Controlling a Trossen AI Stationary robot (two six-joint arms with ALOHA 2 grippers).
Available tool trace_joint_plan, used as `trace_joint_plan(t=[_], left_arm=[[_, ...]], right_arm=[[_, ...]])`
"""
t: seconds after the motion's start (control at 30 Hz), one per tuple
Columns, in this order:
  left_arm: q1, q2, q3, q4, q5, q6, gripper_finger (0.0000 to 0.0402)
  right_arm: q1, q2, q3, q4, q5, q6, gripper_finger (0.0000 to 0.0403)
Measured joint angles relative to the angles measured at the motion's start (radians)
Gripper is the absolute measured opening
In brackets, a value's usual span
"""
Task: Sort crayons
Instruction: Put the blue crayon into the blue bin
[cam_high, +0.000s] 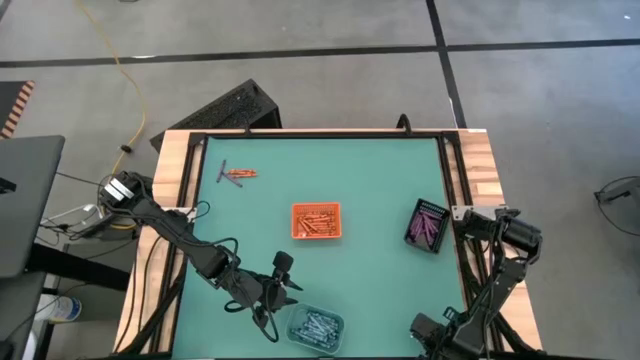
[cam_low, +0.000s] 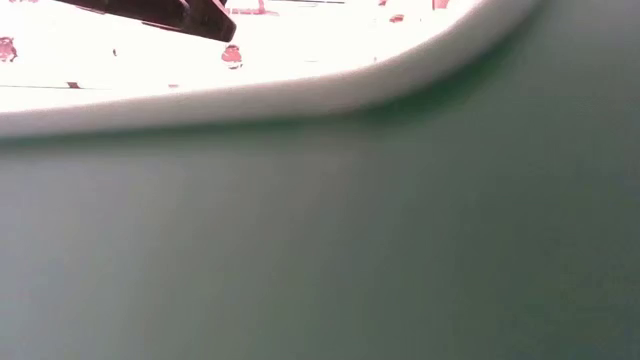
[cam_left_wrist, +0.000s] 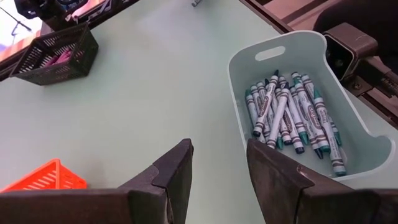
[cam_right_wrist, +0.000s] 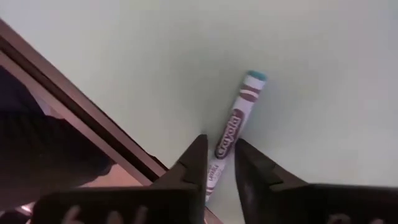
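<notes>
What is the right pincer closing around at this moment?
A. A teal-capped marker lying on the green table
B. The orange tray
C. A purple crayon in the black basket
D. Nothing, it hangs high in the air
A: the right wrist view shows the right pincer with its fingers on either side of a teal-capped marker lying on the green table near the edge.

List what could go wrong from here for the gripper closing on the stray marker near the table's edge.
1. The right gripper straddles the middle of the white teal-capped marker, but an off-centre pinch could let it swivel or slip out.
2. That marker lies close to the dark table border; a nudge might push it against or over the border.
3. The left gripper hangs open beside the pale blue bin of teal markers, where the carry probably ends, so the arms could crowd each other.
</notes>
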Motion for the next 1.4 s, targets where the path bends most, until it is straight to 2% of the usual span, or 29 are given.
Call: trace_joint_plan(t=[0.23, 0.5, 0.73, 0.93, 1.07, 1.2, 1.4], left_arm=[[0.000, 0.000, 0.000, -0.008, 0.000, 0.000, 0.0142], [0.000, 0.000, 0.000, -0.011, 0.000, 0.000, 0.0142], [-0.002, 0.000, 0.000, -0.017, 0.000, 0.000, 0.0142], [-0.022, 0.000, 0.001, -0.068, -0.016, 0.000, 0.0142], [-0.048, -0.034, 0.001, -0.170, -0.117, -0.010, 0.0142], [-0.062, -0.124, 0.001, -0.308, -0.219, -0.065, 0.0142], [-0.061, -0.268, 0.002, -0.521, -0.238, -0.196, 0.0142]], right_arm=[[-0.034, 0.001, 0.000, 0.006, -0.005, -0.126, 0.0007], [-0.073, 0.005, 0.015, -0.023, -0.015, -0.247, 0.0002], [-0.137, 0.009, 0.115, -0.102, 0.137, -0.398, 0.0001], [-0.219, 0.007, 0.219, -0.072, 0.331, -0.652, 0.0000], [-0.284, 0.006, 0.275, -0.006, 0.436, -0.855, 0.0000], [-0.349, 0.005, 0.296, 0.131, 0.447, -1.063, 0.0000], [-0.424, 0.005, 0.298, 0.334, 0.447, -1.308, 0.0000]])
